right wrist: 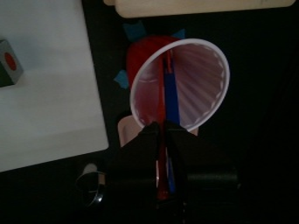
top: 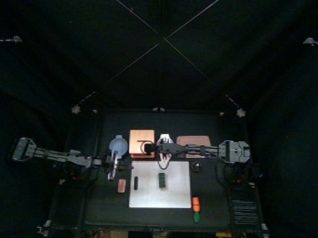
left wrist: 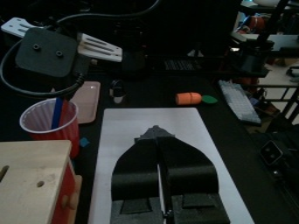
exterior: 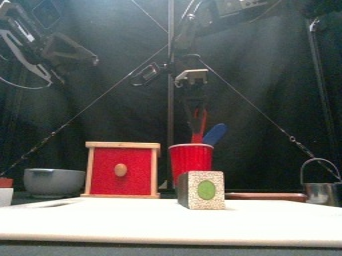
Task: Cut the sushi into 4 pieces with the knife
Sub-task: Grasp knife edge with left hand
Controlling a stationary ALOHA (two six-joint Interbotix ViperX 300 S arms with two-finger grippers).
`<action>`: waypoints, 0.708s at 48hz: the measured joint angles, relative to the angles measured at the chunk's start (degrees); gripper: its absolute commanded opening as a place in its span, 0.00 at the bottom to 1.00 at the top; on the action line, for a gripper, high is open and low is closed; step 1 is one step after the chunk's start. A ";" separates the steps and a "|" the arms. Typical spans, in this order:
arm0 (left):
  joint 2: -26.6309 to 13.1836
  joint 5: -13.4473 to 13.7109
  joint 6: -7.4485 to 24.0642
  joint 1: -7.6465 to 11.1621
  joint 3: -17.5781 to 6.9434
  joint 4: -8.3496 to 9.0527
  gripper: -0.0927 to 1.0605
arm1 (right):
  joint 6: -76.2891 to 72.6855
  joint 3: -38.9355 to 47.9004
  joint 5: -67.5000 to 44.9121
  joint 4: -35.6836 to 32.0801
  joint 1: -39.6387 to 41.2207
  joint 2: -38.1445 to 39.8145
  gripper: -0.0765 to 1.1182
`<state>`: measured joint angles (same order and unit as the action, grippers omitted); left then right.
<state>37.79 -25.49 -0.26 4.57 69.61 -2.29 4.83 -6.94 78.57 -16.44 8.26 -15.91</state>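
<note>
R end effector (right wrist: 163, 131) looks clenched on the red knife above the red cup (exterior: 191, 160) near the tabletop's back edge, L end effector (left wrist: 160, 131) clenched over the white board (left wrist: 131, 122) mid-tabletop where the sushi roll (exterior: 202, 190) sits; blue knife (exterior: 215, 133) prob. light, stiff plastic, so take the end above the rim.

The cutting board (top: 159, 191) lies at the middle of the table (top: 106, 209), reaching toward the front edge, with the sushi roll (exterior: 202, 190) standing on its back half. In a row behind the board, toward the table's back edge, stand from left to right the bowl (exterior: 54, 181), the drawer box (exterior: 122, 170), the cup (exterior: 191, 160) holding the toy knives (right wrist: 170, 87), and the tray (top: 192, 142), with the metal cutter (exterior: 318, 185) nearer the right edge. A small toy (top: 122, 184) lies just off the board's left edge, and near the front right corner a toy food (top: 196, 203) lies with its green leaf end toward the front.
</note>
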 measured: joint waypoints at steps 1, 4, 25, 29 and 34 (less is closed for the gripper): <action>0.09 0.00 0.00 0.00 0.00 0.00 0.11 | 0.00 -0.26 0.18 0.00 0.18 0.00 0.19; 0.00 0.00 0.00 0.00 0.00 0.00 0.11 | 0.18 -1.32 1.14 0.35 0.18 0.00 0.19; 0.09 -0.09 0.00 0.00 0.00 0.00 0.16 | 4.22 -9.93 6.94 0.62 -0.88 4.22 0.19; 0.09 -0.18 0.00 0.00 0.00 0.00 0.20 | 3.78 -10.02 7.03 0.62 -1.67 5.98 0.19; 0.00 -0.35 0.00 0.00 0.00 0.00 0.27 | 3.52 -9.93 7.03 0.62 -2.64 8.53 0.19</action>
<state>37.79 -25.84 -0.26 4.57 69.61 -2.29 8.35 -16.88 85.61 -15.82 5.63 -7.38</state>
